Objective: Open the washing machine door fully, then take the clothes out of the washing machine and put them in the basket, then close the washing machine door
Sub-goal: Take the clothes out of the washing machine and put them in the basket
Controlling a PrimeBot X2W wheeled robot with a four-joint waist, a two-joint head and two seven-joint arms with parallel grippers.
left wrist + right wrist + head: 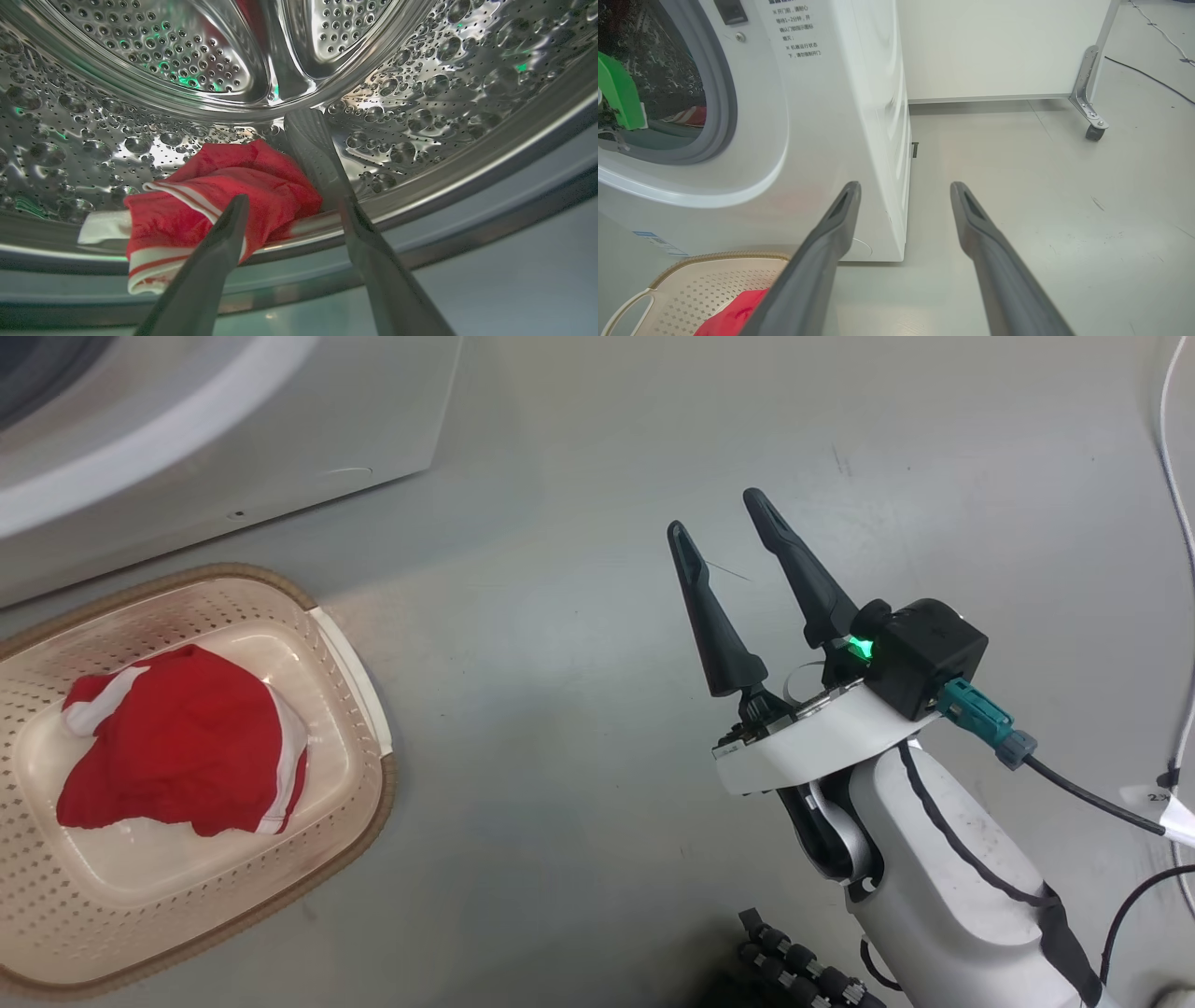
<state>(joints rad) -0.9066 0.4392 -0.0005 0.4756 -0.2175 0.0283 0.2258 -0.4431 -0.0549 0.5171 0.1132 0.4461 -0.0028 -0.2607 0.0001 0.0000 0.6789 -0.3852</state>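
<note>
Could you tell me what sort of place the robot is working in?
Probably a laundry test corner in a lab, not a home: a white washing machine stands on a bare grey floor, a basket holding red clothes by it, and a white panel on a caster.

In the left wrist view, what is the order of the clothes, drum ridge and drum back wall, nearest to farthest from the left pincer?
1. Clothes, at the left pincer's tips, left.
2. Drum ridge, just beyond, at right.
3. Drum back wall, deepest, at top.

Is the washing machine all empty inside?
No, red clothes lie at the front edge of its steel drum.
</note>
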